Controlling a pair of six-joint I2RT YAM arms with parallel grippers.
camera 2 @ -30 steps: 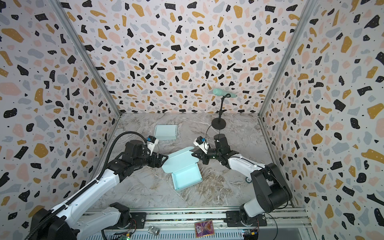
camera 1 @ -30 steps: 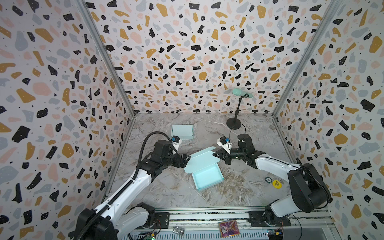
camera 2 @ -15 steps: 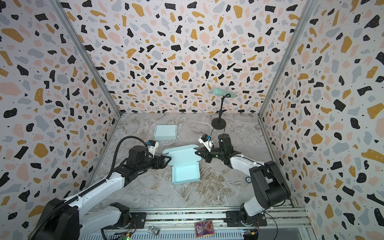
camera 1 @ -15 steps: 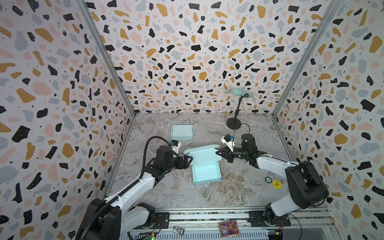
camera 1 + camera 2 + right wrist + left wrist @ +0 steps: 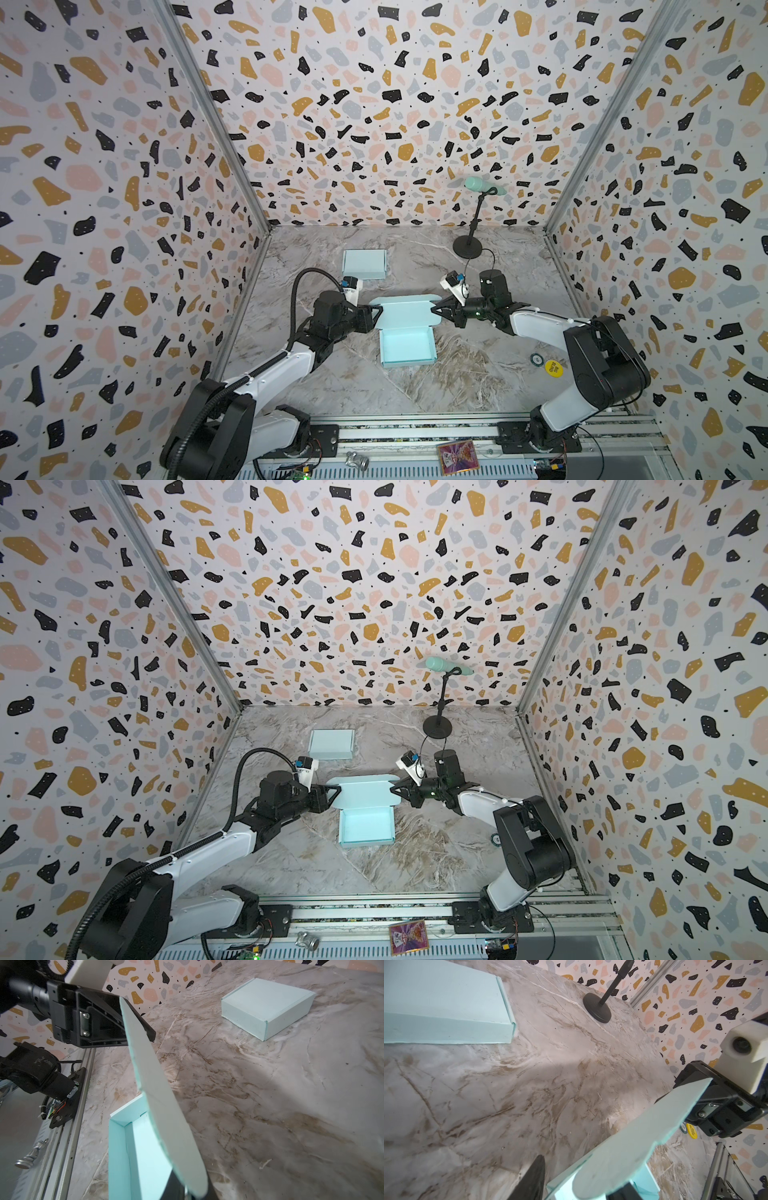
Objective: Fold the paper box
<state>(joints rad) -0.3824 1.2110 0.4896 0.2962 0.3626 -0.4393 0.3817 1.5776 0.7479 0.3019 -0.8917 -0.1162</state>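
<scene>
Nearest, on the marble table [image 5: 457, 386]: paper box [image 5: 406, 347] at centre, tray open upward, walls already up. Hinged along the tray's far edge: lid [image 5: 405, 311], raised and tilted, taken from both sides, probably to keep it square while swinging down over the tray.

Right gripper [image 5: 434, 311] clenched on the lid's right ear. Left gripper [image 5: 377, 318] straddling the left ear, jaws part-way apart, one finger [image 5: 533, 1178] visibly clear of the card. No pinch on that side as seen.

Hard to make out: the other left finger, mostly hidden under the ear; the lid's front edge, seen only edge-on from the wrists.

Farther back: second box [image 5: 364, 264], closed, well apart. Farthest: microphone stand [image 5: 468, 249].
</scene>
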